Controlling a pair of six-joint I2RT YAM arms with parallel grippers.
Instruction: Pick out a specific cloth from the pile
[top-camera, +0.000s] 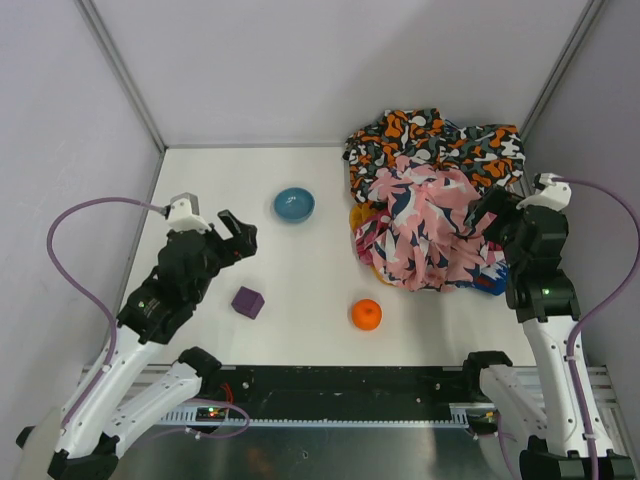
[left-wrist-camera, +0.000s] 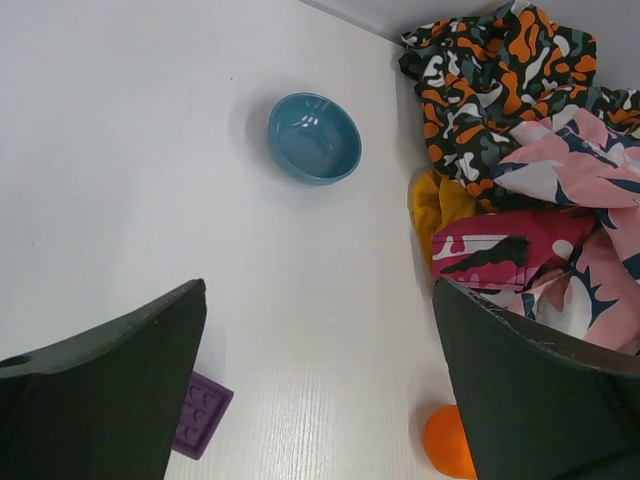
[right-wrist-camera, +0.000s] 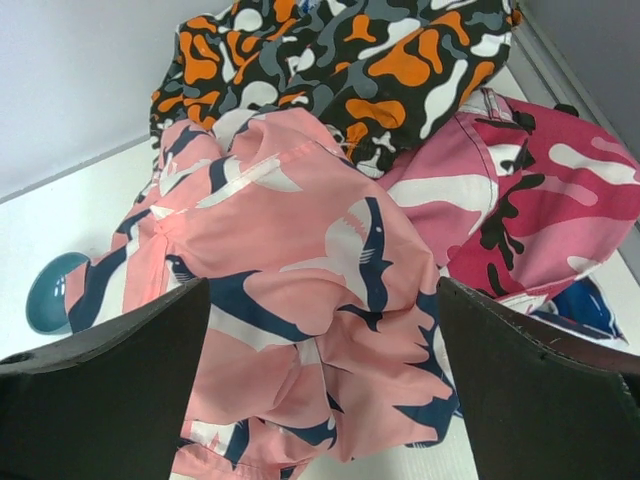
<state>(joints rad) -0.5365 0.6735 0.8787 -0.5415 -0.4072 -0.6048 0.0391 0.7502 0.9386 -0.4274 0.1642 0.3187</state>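
Jaws both gape wide; blue bowl (top-camera: 294, 204) sits near pile (top-camera: 420, 215)

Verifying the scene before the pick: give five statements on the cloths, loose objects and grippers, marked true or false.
1. The mustard-yellow cloth peeks from the left edge of the pile, mostly buried. True.
2. The left gripper holds the purple block. False: it is open and empty; the block lies on the table.
3. The blue bowl is empty. True.
4. The orange ball sits in the bowl. False: it lies on the table, nearer the arms.
5. The right gripper is shut on cloth. False: it is open at the pile.
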